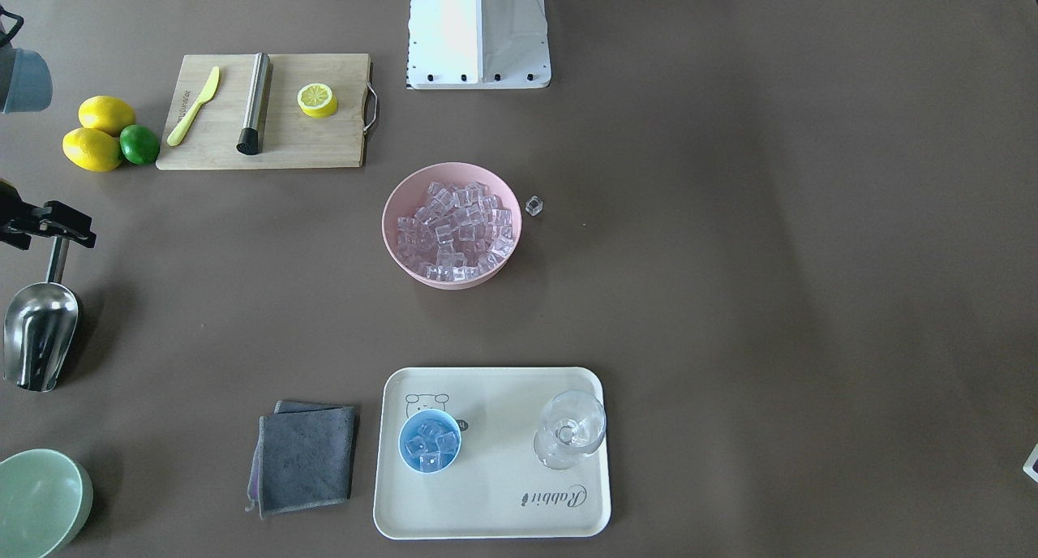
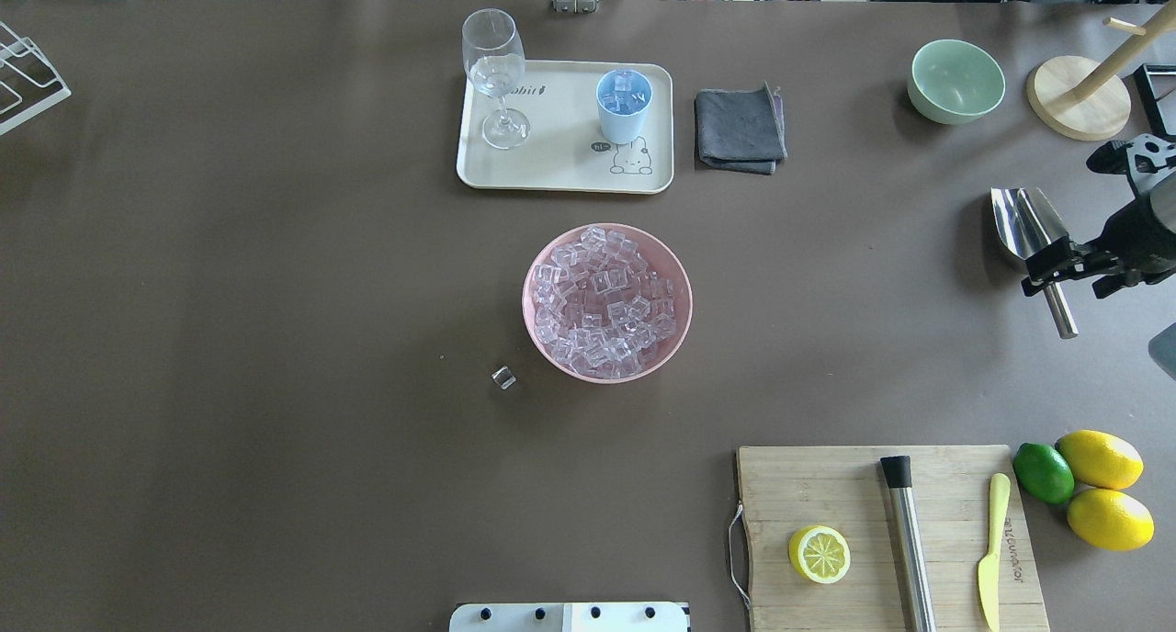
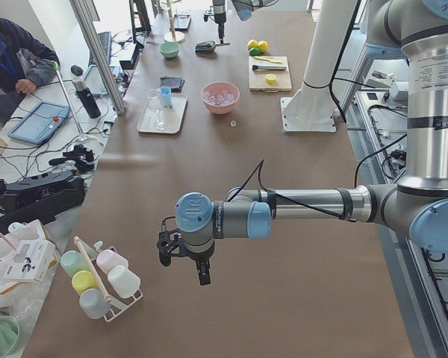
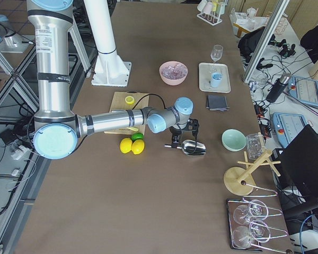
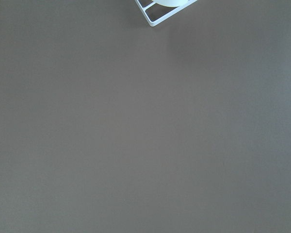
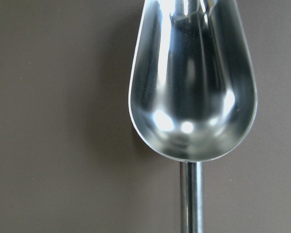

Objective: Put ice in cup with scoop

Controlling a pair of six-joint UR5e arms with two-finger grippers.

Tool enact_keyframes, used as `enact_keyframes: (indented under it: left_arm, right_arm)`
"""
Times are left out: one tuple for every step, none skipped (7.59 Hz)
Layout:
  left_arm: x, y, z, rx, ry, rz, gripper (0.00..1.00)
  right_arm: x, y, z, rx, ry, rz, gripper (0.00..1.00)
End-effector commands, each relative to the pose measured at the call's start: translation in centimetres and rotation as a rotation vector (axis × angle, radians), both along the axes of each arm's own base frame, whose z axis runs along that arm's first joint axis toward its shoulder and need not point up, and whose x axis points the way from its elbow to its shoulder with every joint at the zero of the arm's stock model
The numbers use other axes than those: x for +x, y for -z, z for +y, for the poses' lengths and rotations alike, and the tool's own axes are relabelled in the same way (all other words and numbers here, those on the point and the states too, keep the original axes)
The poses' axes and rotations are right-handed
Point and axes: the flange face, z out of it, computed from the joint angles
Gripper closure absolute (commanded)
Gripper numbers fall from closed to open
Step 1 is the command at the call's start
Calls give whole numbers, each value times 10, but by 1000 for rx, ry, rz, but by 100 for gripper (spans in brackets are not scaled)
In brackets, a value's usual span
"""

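The steel scoop [image 1: 39, 335] lies empty on the table at the robot's far right, and also shows in the overhead view [image 2: 1024, 219] and the right wrist view [image 6: 194, 82]. My right gripper [image 2: 1064, 278] is open just above it, with its fingers either side of the handle. The light-blue cup [image 1: 429, 440] stands on the cream tray [image 1: 495, 509] with a few ice cubes in it. A pink bowl [image 2: 542, 338] holds many ice cubes [image 2: 606, 301]. One stray cube [image 2: 503, 378] lies beside it. My left gripper [image 3: 184, 265] hovers far off; it is open.
A stemmed glass [image 1: 570, 428] shares the tray, with a grey cloth [image 1: 306, 458] beside it. A pale green bowl [image 1: 40, 501] sits beyond the scoop. A cutting board [image 1: 324, 144] carries a steel rod [image 1: 255, 102], a knife and a half lemon. Lemons and a lime [image 1: 139, 144] lie nearby.
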Motion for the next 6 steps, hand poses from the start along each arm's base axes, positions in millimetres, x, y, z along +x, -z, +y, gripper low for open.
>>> enact_keyframes:
  left_arm:
    - [0,0,0,2,-1,0,2]
    - [-1,1,0,3,2,1,2]
    - [-1,0,0,0,2,2,2]
    - [1,0,0,2,-1,1,2]
    - [1,0,0,2,-1,1,2]
    - [-1,0,0,2,2,1,2]
  right_arm:
    - [99,58,-11,54,-91,22,0]
    - [152,64,-14,110,-78,34,0]
    - [208,60,-7,127,-53,23,0]
    - [255,52,2,170,-26,29,0]
    - [290,38,15,187,-23,36,0]
    - [305,20,30,166,-18,35,0]
